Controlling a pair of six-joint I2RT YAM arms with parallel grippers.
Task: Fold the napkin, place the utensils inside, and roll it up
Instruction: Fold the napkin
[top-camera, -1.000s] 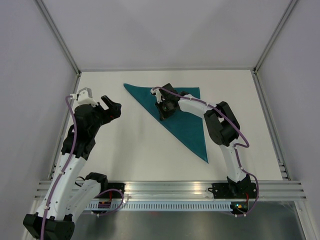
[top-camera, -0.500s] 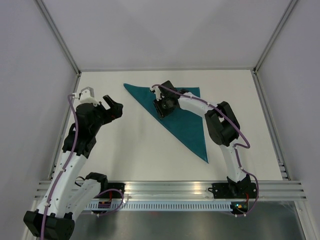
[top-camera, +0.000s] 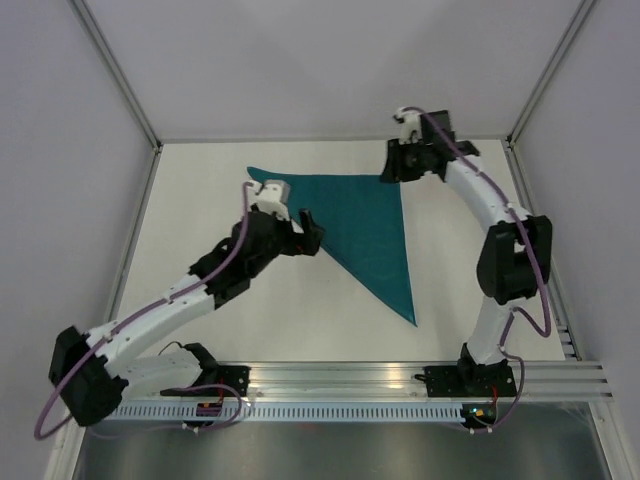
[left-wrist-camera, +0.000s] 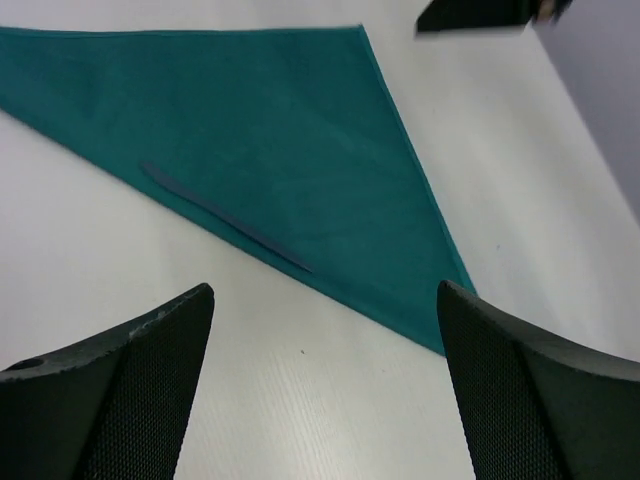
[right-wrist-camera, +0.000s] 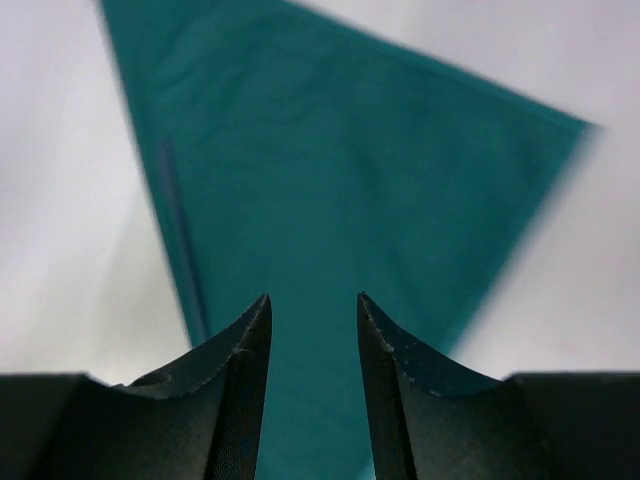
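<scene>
The teal napkin (top-camera: 370, 225) lies flat on the white table, folded into a triangle with its long edge running from far left to near right. My left gripper (top-camera: 312, 232) is open and empty, just left of that long edge; in the left wrist view the napkin (left-wrist-camera: 260, 130) lies beyond its gripper (left-wrist-camera: 325, 300), whose fingers are spread wide. My right gripper (top-camera: 387, 170) hovers over the napkin's far right corner. In the right wrist view its gripper (right-wrist-camera: 312, 297) is open by a narrow gap and empty, above the napkin (right-wrist-camera: 340, 170). A thin dark utensil lies on the napkin along its long edge.
The white table (top-camera: 250, 320) has metal rails on its left and right sides and grey walls around it. An aluminium beam (top-camera: 340, 375) runs along the near edge by the arm bases.
My right gripper has left the napkin's middle and moved back and right, to its far right corner. My left arm has swung right, up to the napkin's long edge.
</scene>
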